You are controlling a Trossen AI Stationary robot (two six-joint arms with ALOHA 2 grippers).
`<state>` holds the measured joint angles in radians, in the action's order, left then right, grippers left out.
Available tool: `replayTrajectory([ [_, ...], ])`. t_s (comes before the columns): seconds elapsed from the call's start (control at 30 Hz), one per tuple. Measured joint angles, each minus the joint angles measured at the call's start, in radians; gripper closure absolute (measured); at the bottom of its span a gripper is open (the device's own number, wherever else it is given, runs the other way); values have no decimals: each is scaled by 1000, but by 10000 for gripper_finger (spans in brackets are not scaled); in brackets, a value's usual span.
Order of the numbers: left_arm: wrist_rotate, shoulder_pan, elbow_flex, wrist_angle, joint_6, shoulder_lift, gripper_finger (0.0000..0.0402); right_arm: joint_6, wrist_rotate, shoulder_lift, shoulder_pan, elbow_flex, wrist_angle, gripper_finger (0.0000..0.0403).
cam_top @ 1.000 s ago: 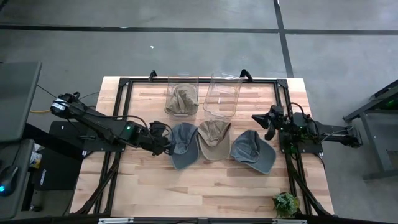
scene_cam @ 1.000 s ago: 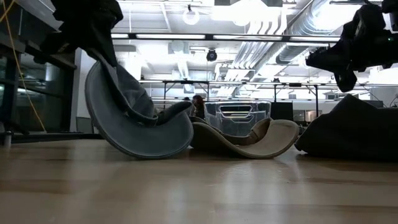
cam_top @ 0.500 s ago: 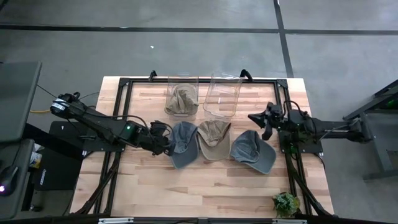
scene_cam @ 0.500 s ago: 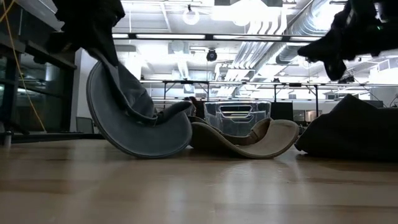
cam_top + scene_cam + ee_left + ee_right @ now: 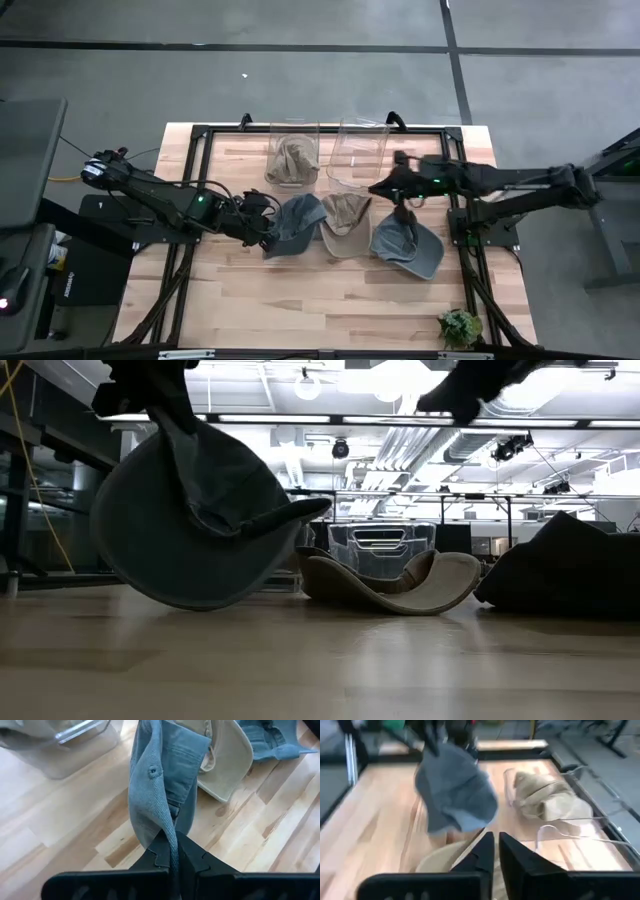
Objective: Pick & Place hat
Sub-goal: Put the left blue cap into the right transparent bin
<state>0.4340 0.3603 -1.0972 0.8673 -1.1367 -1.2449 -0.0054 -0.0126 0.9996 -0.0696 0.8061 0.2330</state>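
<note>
The blue-grey hat [image 5: 297,222] [image 5: 190,520] hangs from my left gripper [image 5: 262,228] [image 5: 172,847], which is shut on it left of the table's middle. A beige hat [image 5: 345,218] lies beside it, brim curled up, and a second blue-grey hat [image 5: 405,243] lies farther right. My right gripper [image 5: 375,187] [image 5: 495,845] hovers high over the far middle, above the beige hat. It has a narrow gap between its fingers and nothing in it. My left gripper pinches a fold of the hat's crown cloth [image 5: 169,827] between its two fingers. The fingers slant down from the table's left. The hat hangs below and ahead of them with its brim toward the table's near edge; whether its low edge [image 5: 185,605] touches the table I cannot tell.
Two clear bins stand at the far edge: the left one [image 5: 273,150] holds a beige hat, and the right one [image 5: 360,165] holds nothing. A black frame [image 5: 200,135] runs round the table. A small plant [image 5: 460,327] sits at the near right corner.
My left gripper has risen and rolled, and the hat has swung up off its resting edge and looks wider. My right gripper has come up from the table's right edge and moved left toward the middle, tipping more level.
</note>
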Motion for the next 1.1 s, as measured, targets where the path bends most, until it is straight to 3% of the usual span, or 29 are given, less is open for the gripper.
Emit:
replayTrajectory([
  [0.37,30,0,-62,38,80,0,401,-175,-9,386,38,343,70,189],
  [0.47,48,0,-70,39,86,0,401,-180,11,469,38,415,69,154],
  [0.77,72,0,-70,41,85,0,401,-177,44,653,100,542,77,135],
  [0.93,72,0,-70,41,85,0,401,-175,-68,714,117,556,50,134],
  [1.1,72,0,-70,41,85,0,401,-153,-102,736,108,555,-18,134],
])
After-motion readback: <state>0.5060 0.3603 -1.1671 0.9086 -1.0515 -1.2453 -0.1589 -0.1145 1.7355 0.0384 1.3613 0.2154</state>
